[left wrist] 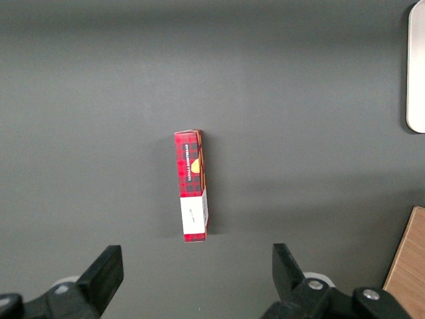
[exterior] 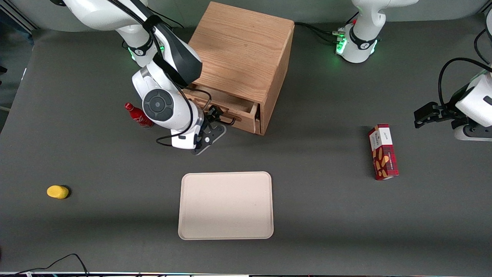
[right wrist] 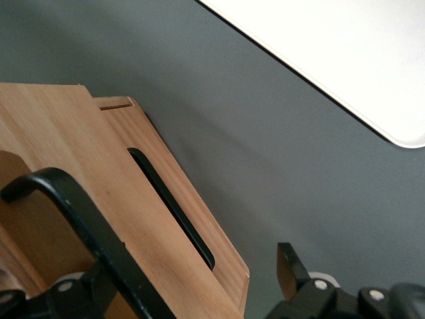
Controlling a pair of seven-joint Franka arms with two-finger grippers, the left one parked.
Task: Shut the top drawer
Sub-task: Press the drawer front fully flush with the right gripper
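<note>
Front view: high, steeply downward, takes in the whole tabletop [exterior: 326, 215], cabinet [exterior: 242, 57], tray [exterior: 226, 206], box [exterior: 383, 157], bottle [exterior: 137, 115].

Right wrist view: very near the top drawer [right wrist: 166, 219], its black handle [right wrist: 93, 232] crossing in front; pincer [right wrist: 179, 292] at the frame edge, fingers spread. Shares drawer [exterior: 226, 105], tray [right wrist: 345, 53] edge and tabletop [right wrist: 232, 119] with front view.

Left wrist view: straight down from moderate height onto box [left wrist: 192, 186]; shares box, tray [left wrist: 417, 73] edge and cabinet [left wrist: 406, 266] corner with front view.
</note>
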